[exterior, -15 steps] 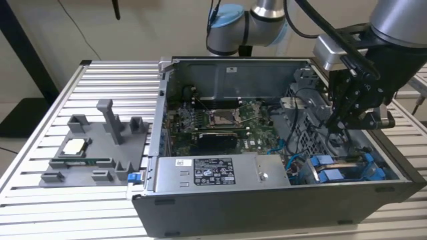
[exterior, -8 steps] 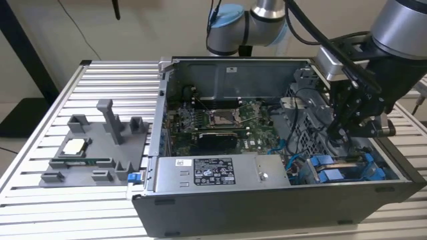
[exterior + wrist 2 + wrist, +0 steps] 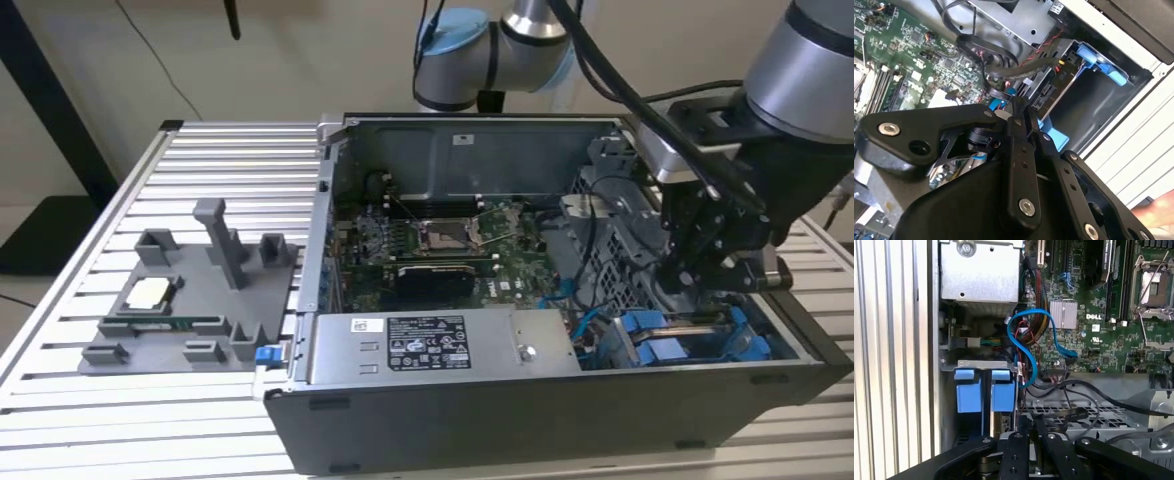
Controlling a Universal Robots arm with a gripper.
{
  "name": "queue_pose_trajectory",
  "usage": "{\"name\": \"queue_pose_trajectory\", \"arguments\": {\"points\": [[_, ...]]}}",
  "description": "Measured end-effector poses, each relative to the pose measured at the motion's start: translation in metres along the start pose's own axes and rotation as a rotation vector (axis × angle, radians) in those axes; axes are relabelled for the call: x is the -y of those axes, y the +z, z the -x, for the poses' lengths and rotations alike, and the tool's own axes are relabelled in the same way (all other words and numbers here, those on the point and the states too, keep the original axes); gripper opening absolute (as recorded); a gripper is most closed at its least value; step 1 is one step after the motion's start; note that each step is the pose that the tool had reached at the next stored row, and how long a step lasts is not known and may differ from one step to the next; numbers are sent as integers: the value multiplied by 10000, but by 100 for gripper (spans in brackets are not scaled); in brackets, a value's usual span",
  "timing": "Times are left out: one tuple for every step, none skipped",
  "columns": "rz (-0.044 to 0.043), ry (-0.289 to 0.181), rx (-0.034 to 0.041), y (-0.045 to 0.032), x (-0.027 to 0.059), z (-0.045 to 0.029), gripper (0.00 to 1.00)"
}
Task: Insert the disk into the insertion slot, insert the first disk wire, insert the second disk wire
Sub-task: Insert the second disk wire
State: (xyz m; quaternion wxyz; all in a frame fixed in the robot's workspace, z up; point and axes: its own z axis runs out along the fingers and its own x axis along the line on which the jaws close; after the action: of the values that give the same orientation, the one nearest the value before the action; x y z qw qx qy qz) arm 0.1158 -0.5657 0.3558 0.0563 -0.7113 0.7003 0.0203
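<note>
The disk (image 3: 1046, 96) sits in the insertion slot (image 3: 1094, 107) at the case's front corner, its connector edge facing out. Its blue carrier (image 3: 683, 338) shows in the exterior view, and the carrier's blue tabs (image 3: 987, 395) appear in the first wrist view. My gripper (image 3: 1021, 106) hangs over the case, just short of the disk's connector edge. Its fingers (image 3: 1019, 440) are pressed close together on the end of a black disk wire (image 3: 1072, 414). A second, blue wire (image 3: 1030, 320) loops from the motherboard towards the slot. In the exterior view my gripper (image 3: 715, 298) is low over the slot.
The motherboard (image 3: 441, 240) fills the case floor, with the grey power supply box (image 3: 441, 345) along the near wall. A perforated metal cage (image 3: 1104, 417) lies beside my fingers. On the ribbed table (image 3: 80, 390), a grey fixture (image 3: 200, 300) stands at the exterior view's left.
</note>
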Motion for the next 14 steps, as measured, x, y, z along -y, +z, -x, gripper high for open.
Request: {"name": "queue_pose_trajectory", "arguments": {"points": [[0,0,0,12,4,-6,16],[0,0,-1,23,9,-14,16],[0,1,-1,35,18,-22,16],[0,0,-1,48,31,-30,16],[0,1,0,63,46,-40,16],[0,0,-1,74,61,-50,16],[0,1,0,81,80,-58,16],[0,1,1,85,96,-65,16],[0,0,-1,86,109,-71,16],[1,0,0,86,120,-76,16],[3,0,-4,86,130,-82,16],[5,0,-12,85,133,-87,16],[7,0,-29,86,136,-90,16],[10,0,-52,84,136,-93,16]]}}
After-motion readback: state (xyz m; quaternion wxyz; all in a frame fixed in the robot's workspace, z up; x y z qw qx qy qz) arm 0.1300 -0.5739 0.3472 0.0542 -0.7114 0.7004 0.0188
